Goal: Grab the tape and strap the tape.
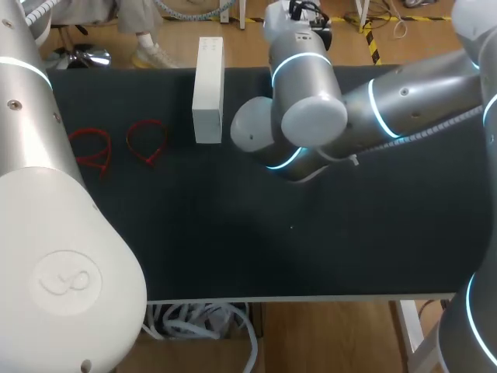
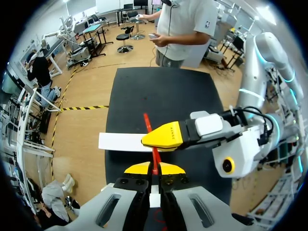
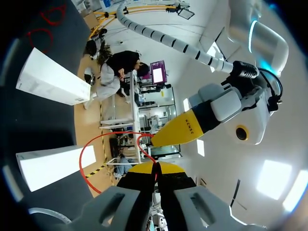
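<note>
Red tape (image 2: 147,122) is clamped above the counter (image 2: 163,91) by the closed left hand (image 2: 154,168) and closed right hand (image 3: 155,169).

Short dark print ran along right arm's yellow fingertip (image 2: 163,137), too small to read; same on left arm's yellow fingertip (image 3: 185,129). Embossed swirl logo on left arm's white housing (image 1: 66,280). Faint marks on white box (image 1: 208,58), unreadable

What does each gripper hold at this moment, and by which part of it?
Both hold one red tape: the left gripper pinches it where its loop closes, and the right gripper pinches its end stretch.
</note>
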Controlling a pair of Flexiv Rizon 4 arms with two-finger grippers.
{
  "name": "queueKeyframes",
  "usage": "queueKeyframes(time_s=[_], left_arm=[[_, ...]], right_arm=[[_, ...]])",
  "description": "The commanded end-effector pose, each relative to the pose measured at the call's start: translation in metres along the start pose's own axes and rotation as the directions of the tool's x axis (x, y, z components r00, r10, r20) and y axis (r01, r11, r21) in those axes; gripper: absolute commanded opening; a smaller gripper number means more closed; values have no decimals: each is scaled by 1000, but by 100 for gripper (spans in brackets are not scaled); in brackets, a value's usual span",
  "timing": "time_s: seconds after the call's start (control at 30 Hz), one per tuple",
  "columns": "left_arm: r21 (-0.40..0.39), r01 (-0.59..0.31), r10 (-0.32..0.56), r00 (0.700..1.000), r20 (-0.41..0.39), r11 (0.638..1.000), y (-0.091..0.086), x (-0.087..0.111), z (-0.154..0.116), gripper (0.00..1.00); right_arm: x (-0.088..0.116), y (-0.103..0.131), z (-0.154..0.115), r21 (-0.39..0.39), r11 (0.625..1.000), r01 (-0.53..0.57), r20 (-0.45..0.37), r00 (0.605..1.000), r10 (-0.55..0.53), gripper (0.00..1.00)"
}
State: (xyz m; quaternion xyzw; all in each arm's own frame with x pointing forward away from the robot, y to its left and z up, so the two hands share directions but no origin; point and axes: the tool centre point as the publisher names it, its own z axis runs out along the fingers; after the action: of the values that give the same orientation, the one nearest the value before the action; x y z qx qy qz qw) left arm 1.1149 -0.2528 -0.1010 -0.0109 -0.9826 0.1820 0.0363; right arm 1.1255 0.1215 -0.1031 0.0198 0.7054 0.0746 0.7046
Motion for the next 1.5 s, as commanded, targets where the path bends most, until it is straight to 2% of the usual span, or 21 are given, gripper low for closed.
queueKeyframes(time_s=[0.03,0.2,0.33,0.8,1.23,1.5], left_arm=[[-4,0,0,1000,-3,1000,-1,-1,-1,0],[-4,0,0,1000,-3,1000,-1,-1,-1,0],[-4,0,0,1000,-3,1000,-1,-1,-1,0],[-4,0,0,1000,-3,1000,-1,-1,-1,0],[-4,0,0,1000,-3,1000,-1,-1,-1,0],[-4,0,0,1000,-3,1000,-1,-1,-1,0]], right_arm=[[-4,-1,-3,-3,1000,-1,-11,1000,1,0],[-5,-4,-4,2,1000,-7,-8,1000,7,0],[-8,-10,-2,8,998,-63,8,998,63,0],[-12,-16,0,20,996,-81,22,996,81,0],[-30,-37,-3,10,1000,-5,24,1000,4,0],[-32,-41,-4,5,999,40,14,999,-40,0]])
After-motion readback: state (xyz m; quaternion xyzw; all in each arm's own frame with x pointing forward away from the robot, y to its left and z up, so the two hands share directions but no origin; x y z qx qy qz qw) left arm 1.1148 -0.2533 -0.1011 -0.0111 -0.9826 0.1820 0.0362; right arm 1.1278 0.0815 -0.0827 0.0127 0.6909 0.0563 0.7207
